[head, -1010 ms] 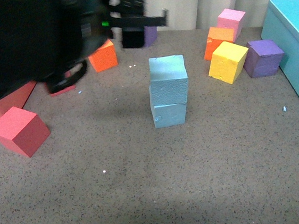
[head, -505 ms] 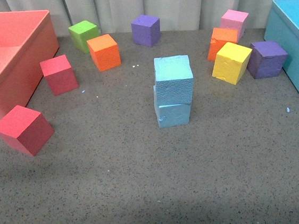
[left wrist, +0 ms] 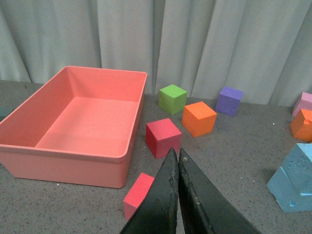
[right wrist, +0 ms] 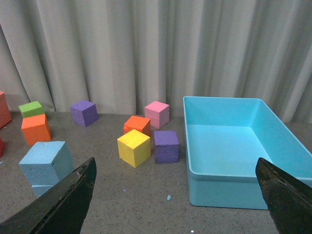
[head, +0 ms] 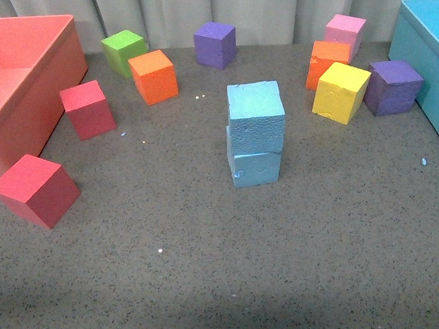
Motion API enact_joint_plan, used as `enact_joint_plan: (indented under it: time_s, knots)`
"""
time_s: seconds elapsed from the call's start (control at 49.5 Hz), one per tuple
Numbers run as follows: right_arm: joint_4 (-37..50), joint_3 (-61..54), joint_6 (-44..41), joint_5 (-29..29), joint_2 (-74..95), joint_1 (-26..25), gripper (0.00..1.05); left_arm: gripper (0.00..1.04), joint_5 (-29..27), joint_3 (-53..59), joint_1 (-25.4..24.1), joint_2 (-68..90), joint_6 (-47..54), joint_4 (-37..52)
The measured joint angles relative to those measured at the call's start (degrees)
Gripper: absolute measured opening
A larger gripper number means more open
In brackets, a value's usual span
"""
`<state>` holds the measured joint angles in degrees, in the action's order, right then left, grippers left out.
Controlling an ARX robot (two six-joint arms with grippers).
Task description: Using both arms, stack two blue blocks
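The left gripper (left wrist: 176, 161) is hanging with its fingers pressed together on nothing, pointing forward toward the red cubes (left wrist: 163, 138) beside the coral bin (left wrist: 127, 146). The right gripper (right wrist: 178, 183) is holding its fingers spread wide and empty, framing the turquoise bin (right wrist: 234, 183) and the yellow cube (right wrist: 133, 147). Both are sitting well apart from the stack, presumably to leave it undisturbed. The upper blue block (head: 256, 112) is resting on the lower blue block (head: 253, 166) mid-table, twisted slightly and overhanging a little, so the stacking is looking finished.
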<state>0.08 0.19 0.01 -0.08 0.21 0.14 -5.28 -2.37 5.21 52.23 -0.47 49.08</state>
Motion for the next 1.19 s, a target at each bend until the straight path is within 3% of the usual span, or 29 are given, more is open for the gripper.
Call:
enact_joint_plan:
  time_s: [0.081, 0.202, 0.747, 1.192]
  knots:
    - [0.00, 0.00, 0.00, 0.00, 0.00, 0.00, 0.95, 0.04, 4.22, 0.63, -2.91, -3.41, 0.02, -2.91]
    - [0.00, 0.00, 0.00, 0.04, 0.00, 0.00, 0.95, 0.04, 4.87, 1.20, -4.85, -8.11, 0.02, -6.75]
    - [0.00, 0.00, 0.00, 0.00, 0.00, 0.00, 0.95, 0.04, 5.11, 1.29, -5.05, -29.03, 0.02, -25.81]
    - [0.00, 0.00, 0.00, 0.00, 0.00, 0.00, 0.95, 0.04, 5.14, 1.29, -5.05, -39.50, 0.02, -36.11]
